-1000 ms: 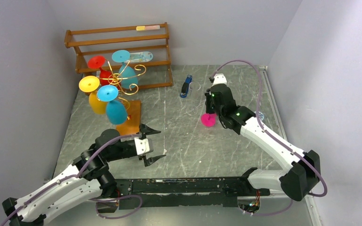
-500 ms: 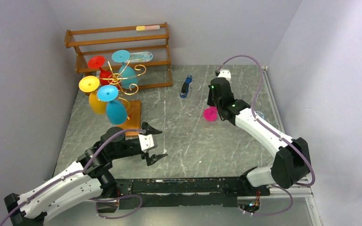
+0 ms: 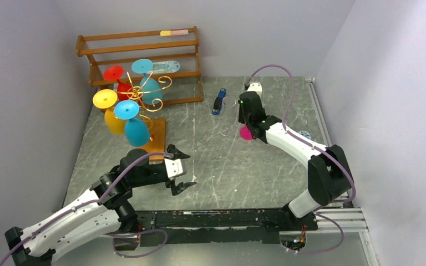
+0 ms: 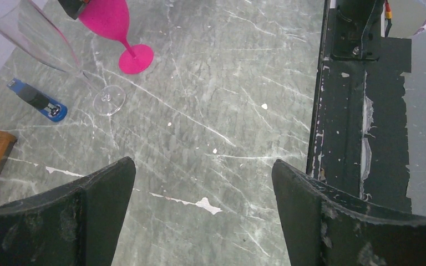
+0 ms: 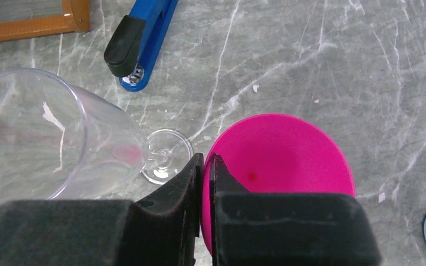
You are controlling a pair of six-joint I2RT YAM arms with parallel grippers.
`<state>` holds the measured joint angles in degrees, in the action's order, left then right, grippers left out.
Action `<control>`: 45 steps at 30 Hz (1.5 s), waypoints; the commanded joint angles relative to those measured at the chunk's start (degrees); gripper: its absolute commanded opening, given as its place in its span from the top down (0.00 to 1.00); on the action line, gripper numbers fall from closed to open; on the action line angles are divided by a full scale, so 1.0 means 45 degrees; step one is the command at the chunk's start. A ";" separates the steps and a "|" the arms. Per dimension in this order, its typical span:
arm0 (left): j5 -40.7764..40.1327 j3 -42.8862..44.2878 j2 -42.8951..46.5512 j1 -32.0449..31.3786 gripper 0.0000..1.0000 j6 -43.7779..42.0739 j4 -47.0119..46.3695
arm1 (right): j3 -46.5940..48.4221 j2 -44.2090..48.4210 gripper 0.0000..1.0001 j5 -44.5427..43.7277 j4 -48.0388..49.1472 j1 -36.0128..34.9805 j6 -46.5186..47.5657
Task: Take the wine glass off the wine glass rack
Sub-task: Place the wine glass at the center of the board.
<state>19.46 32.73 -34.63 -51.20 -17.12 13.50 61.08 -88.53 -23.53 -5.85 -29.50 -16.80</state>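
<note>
Your right gripper [image 5: 205,166] is pinched narrow on the rim of the pink glass [image 5: 288,160], one finger inside the bowl and one outside. The glass stands upright under it with its foot at the table [image 3: 227,166], in the far-right part of the surface. A clear flute [image 5: 44,133] is just beside it on the left, its round foot close to the pink bowl in the right wrist view. A blue clip [image 5: 141,39] lies a little beyond the flute.

Your left gripper [image 3: 188,170] is spread wide and holds nothing. It hovers over bare table near the front, and the pink glass is well apart from it, across the table to its right.

The rack [image 3: 144,91] stands at the far left on its orange-brown base [image 3: 154,138], whose near end is just beside your left wrist. A red glass [image 3: 117,77], a teal glass [image 3: 147,75], a yellow glass [image 3: 108,108] and a blue glass [image 3: 132,119] hang on it upside down. The pink glass is well clear of the rack, off to its right. A wooden shelf [image 3: 138,44] stands behind the rack against the back wall.
</note>
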 commanded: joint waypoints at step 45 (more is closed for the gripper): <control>0.0879 0.0285 -0.0382 0.0038 0.03 -0.0111 0.0518 | 0.0900 -0.0292 0.81 0.0365 0.0052 -0.0027 0.0151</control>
<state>19.99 32.95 -36.07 -51.20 -17.76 15.35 63.66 -90.50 -21.56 -5.02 -29.54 -15.25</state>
